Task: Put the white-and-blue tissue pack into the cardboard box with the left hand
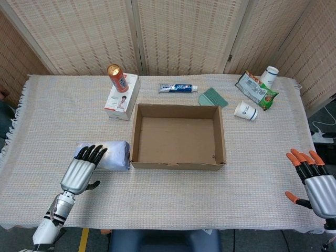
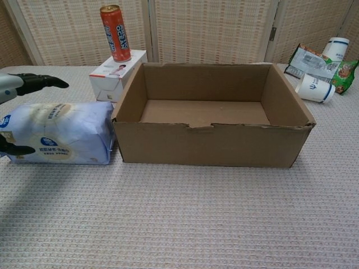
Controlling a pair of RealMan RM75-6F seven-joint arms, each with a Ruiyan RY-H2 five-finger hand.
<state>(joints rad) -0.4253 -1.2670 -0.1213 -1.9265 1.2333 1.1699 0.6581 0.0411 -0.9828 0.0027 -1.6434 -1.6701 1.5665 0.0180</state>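
While the left hand [image 1: 82, 171] hovers over the tissue pack [image 2: 56, 132], fingers [image 1: 92, 153] spread and grasping nothing, a shallow grip could shove the soft pack against the cardboard box [image 1: 177, 164] just beside it.

This looked like a test room for robots, not a home. A desk [image 1: 173, 205] had a woven cloth on it, and folding screens [image 1: 184, 34] stood behind it. Everyday things like a soda can [image 1: 117, 77], toothpaste [image 1: 178, 88] and paper cups [image 1: 245, 111] were laid out for practice.
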